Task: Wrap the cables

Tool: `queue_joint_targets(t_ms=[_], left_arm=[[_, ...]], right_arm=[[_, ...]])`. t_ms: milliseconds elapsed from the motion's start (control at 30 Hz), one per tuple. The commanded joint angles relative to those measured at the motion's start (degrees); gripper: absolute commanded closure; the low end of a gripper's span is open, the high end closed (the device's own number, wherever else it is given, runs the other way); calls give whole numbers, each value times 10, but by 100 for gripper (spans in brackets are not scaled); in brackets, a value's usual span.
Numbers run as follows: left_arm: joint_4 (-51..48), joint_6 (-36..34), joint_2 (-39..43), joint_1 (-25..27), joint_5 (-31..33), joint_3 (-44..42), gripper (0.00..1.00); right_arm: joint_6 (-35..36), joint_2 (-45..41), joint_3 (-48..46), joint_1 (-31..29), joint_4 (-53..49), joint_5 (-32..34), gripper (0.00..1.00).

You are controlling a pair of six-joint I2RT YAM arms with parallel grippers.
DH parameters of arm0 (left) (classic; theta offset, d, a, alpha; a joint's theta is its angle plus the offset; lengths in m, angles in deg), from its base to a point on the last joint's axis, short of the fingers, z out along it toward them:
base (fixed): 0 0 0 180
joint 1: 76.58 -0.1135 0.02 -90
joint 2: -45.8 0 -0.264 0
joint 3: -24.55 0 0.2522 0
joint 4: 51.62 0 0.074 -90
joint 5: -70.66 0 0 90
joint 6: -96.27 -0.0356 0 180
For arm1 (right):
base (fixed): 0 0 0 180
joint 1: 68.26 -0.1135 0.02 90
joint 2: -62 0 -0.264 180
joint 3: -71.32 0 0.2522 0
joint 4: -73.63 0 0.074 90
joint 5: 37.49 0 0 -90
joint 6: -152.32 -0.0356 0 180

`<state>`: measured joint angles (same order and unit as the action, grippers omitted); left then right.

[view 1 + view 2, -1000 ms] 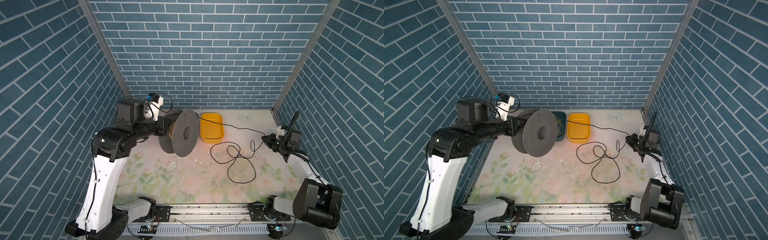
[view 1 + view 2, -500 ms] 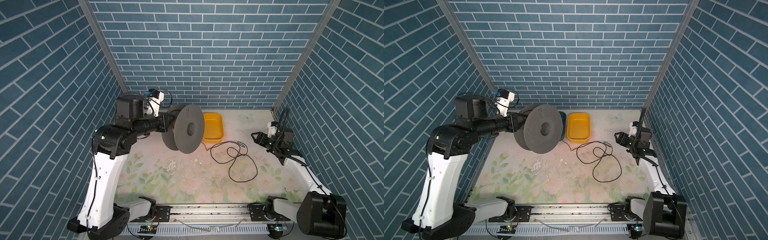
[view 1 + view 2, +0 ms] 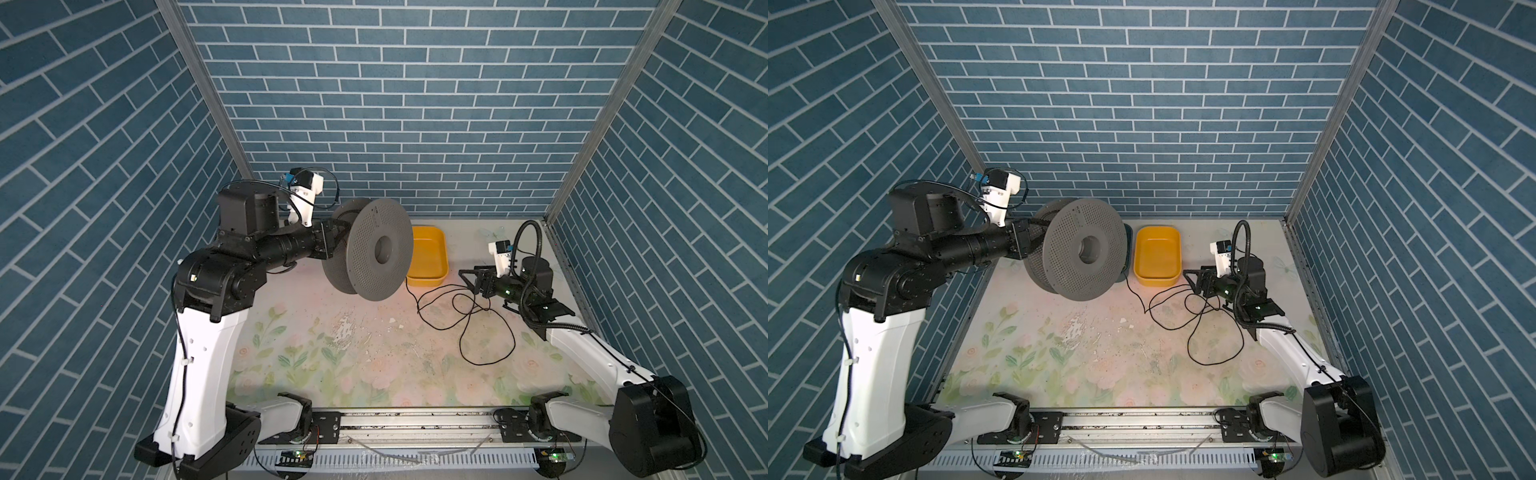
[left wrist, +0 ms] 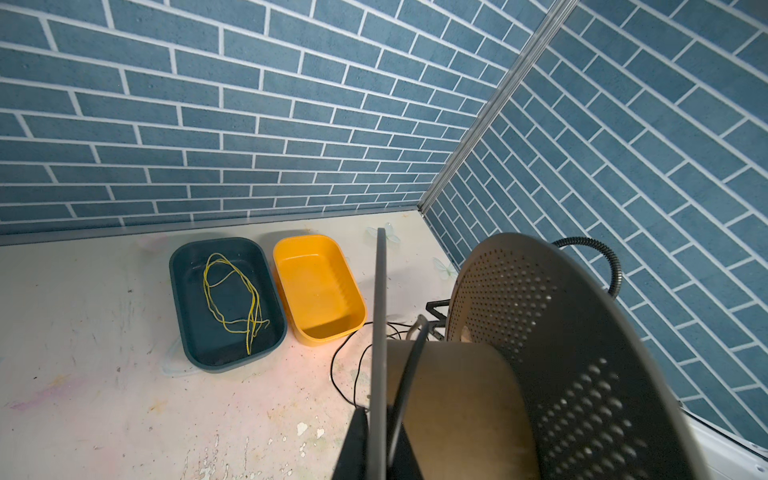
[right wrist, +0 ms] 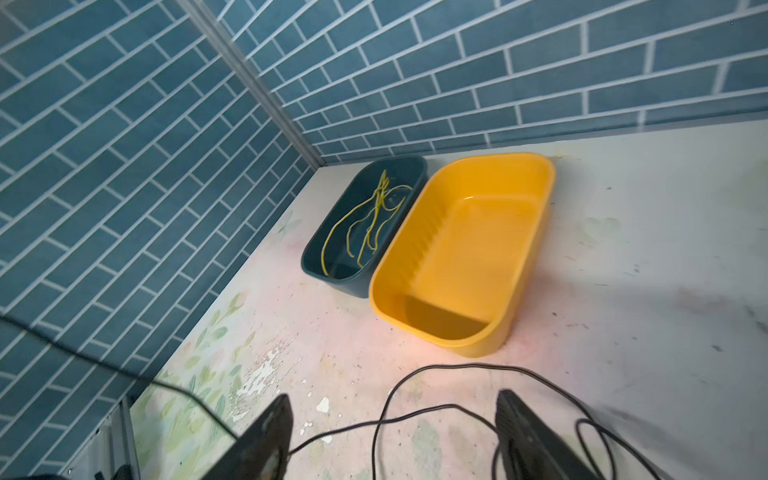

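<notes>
Your left end effector (image 3: pixel 331 245) is clamped on the grey spool (image 3: pixel 380 249), mid-frame — your right end effector (image 5: pixel 392 399) gapes wide and empty above the black cable (image 5: pixel 469 365) on the tabletop (image 3: pixel 332 365).

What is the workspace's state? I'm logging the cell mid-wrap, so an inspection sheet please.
Surface: floral mat, worn patches and flecks.
Job's things: grey spool raised; black cord runs from it into loose loops on the mat.
Clutter: yellow bin empty; dark bin holds yellow-green wire.
Grippers: left gripper shut on spool flange; right gripper open, low over the cord.
Cables: corrugated hose on right arm.
Surroundings: blue brick walls.
</notes>
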<state>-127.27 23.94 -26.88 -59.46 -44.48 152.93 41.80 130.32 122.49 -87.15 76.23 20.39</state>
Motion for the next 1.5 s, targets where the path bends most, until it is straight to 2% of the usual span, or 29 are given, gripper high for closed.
queue_joint_targets(t_ms=[0, 133, 300, 600, 767, 900, 1133, 1467], left_arm=[[35, 14, -5, -3, -10, 17, 100], [39, 15, -7, -4, -1, 13, 100], [41, 15, -13, -3, 5, 10, 100], [18, 12, -27, -4, 8, 38, 100], [13, 12, -32, -4, 7, 42, 100], [20, 23, -37, -6, 3, 39, 100], [26, 27, -39, -10, -1, 33, 100], [40, 58, -55, -30, 1, 28, 100]], right_arm=[[41, 19, -23, -47, 64, 12, 25], [75, 54, -38, -115, 102, 55, 29], [107, 105, -44, -177, 154, 104, 29], [112, 209, -25, -226, 243, 113, 30], [105, 254, 0, -232, 271, 110, 42], [87, 288, 12, -233, 312, 108, 57], [66, 316, 24, -235, 352, 104, 61], [50, 326, 11, -241, 366, 126, 100]])
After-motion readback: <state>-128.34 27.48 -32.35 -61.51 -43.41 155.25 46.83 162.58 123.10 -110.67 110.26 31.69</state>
